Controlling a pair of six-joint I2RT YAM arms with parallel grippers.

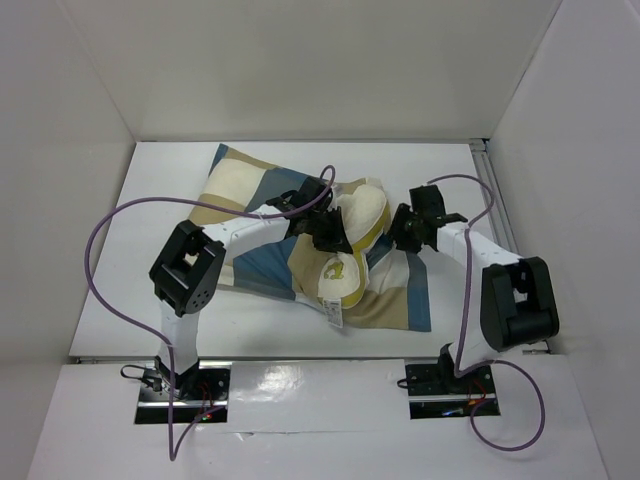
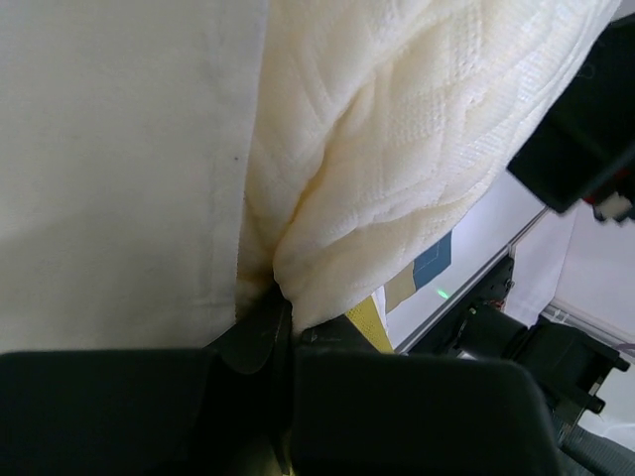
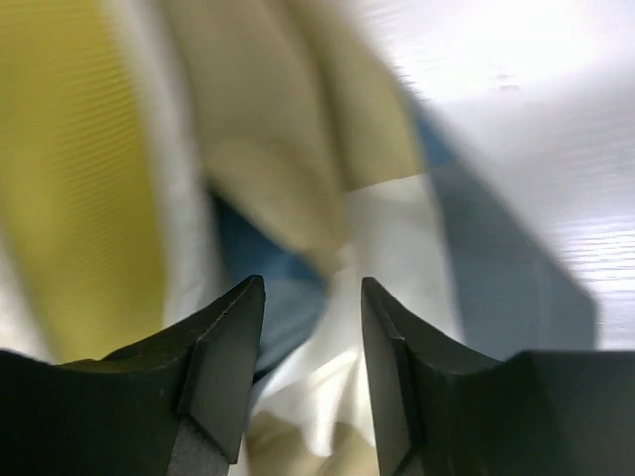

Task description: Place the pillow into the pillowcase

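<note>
The cream quilted pillow (image 1: 362,215) lies bunched up on the checked blue, tan and white pillowcase (image 1: 400,295) in the middle of the table. My left gripper (image 1: 325,232) reaches in from the left and is shut on a fold of the pillow (image 2: 417,139), its jaws (image 2: 283,307) pinched together on the quilted cloth. Smooth cream cloth (image 2: 119,169) fills the left of that view. My right gripper (image 1: 405,228) hovers just right of the pillow. Its jaws (image 3: 313,288) stand open over the pillowcase (image 3: 397,248), with nothing gripped. The pillow's yellow edge (image 3: 69,178) shows blurred at left.
White walls enclose the table on three sides, with a metal rail (image 1: 490,190) along the right edge. Bare white tabletop (image 1: 170,170) shows to the left of the cloth. Purple cables (image 1: 95,260) loop off both arms.
</note>
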